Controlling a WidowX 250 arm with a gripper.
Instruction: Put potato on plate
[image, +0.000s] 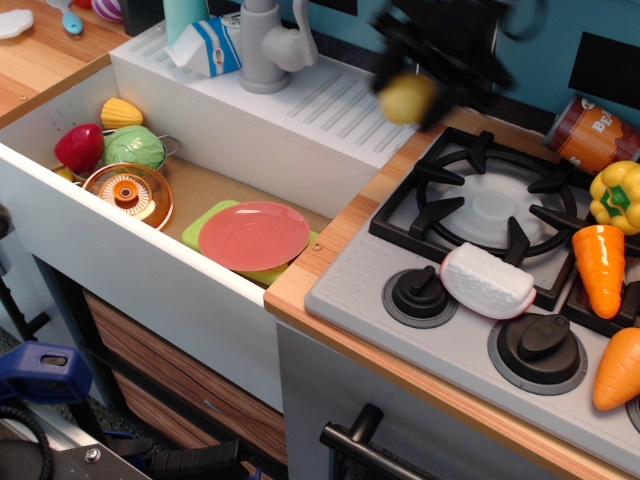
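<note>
Hanging above the counter edge between sink and stove, the gripper (425, 75) shows only as a dark blur, clenched on the potato (407, 98), which is clear of every surface. Only one view here, from above and the near side. Potato: small pale-yellow oval, smooth and matte; motion smear hides which way its long axis runs. Plate (254, 235) lies down in the sink (120, 225), to the near left of the potato and well below it, so the coming move should run left, toward the viewer and downward. Plate is round, flat, salmon-pink plastic with a shallow rim, bare on top, resting on a lime-green tray (205, 222) whose corner shows at its left. Further left in the sink: clear lid (128, 194) with orange rim and knob, green cabbage (134, 146), red fruit (79, 148), ridged corn (120, 111). Well apart from the plate, so likely no obstruction. Stove (480, 215) on the right has black cast-look grates, burner empty. White sponge-like piece (487, 281) sits at its near edge; carrots (600, 268) and yellow pepper (616, 195) at far right.
</note>
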